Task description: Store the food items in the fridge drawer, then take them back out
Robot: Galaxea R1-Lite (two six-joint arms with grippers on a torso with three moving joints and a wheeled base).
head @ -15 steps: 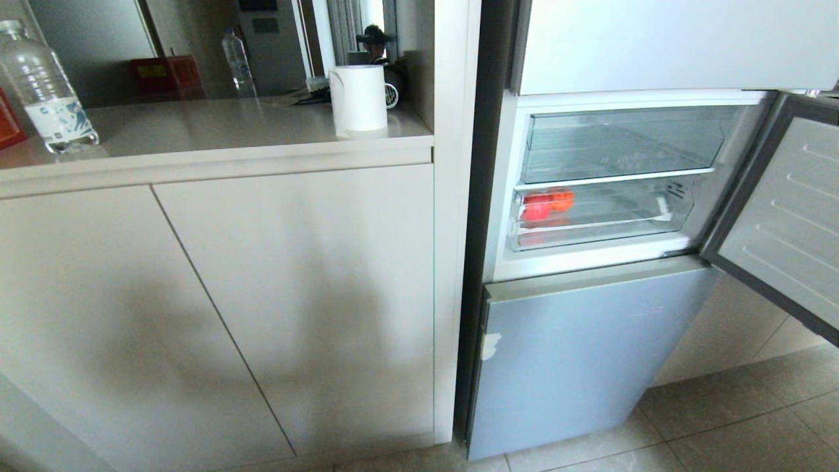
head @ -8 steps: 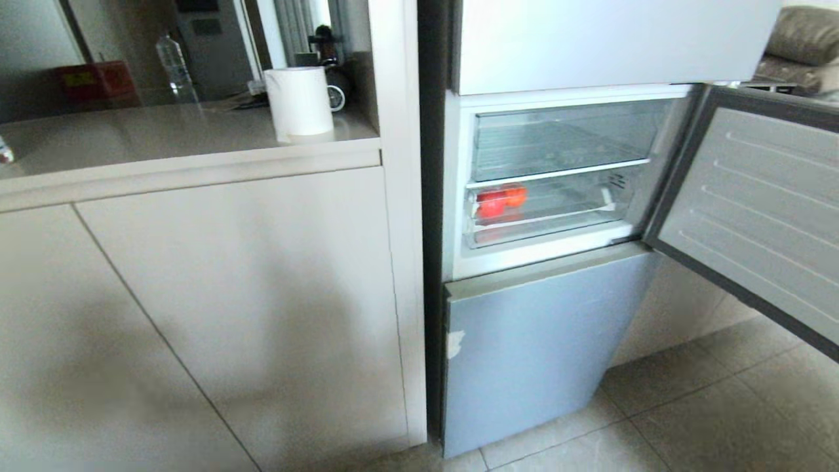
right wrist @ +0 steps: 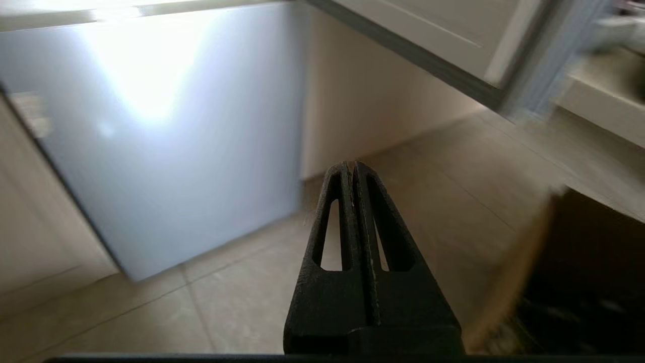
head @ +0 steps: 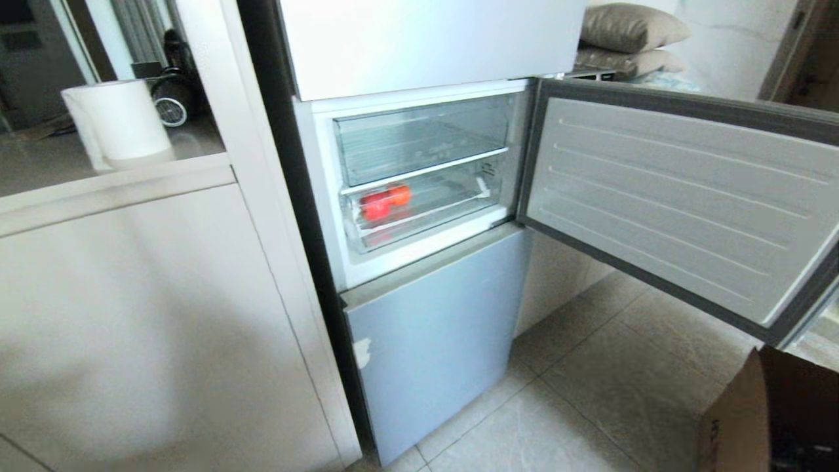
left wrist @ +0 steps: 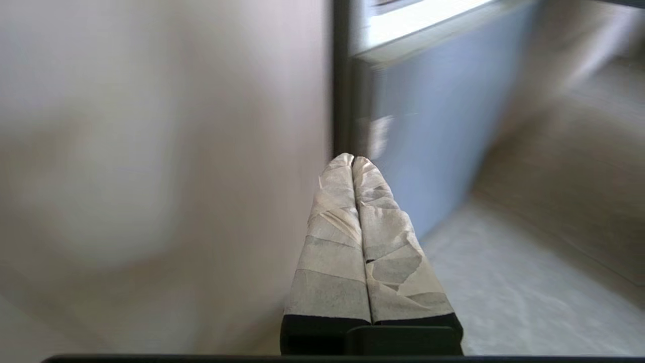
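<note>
Two food items, one red (head: 374,206) and one orange-red (head: 399,195), lie side by side at the left end of the shallow clear fridge drawer (head: 432,216), which sits pushed into the fridge under a taller clear drawer (head: 419,137). Neither arm shows in the head view. My left gripper (left wrist: 352,160), its fingers wrapped in pale tape, is shut and empty, pointing at the seam between the cabinet and the fridge's lower door. My right gripper (right wrist: 350,166), black, is shut and empty, hanging over the floor tiles before the lower door.
The fridge's middle door (head: 682,203) stands swung wide open to the right. A grey-blue lower door (head: 432,334) is closed. White cabinets (head: 151,314) with a counter and a paper roll (head: 118,121) stand left. A cardboard box (head: 767,419) sits on the floor at the lower right.
The whole view has swung to the right: the fridge has slid from right of centre to the middle, and the open door, cushions and box have come into view. Both arms move a little.
</note>
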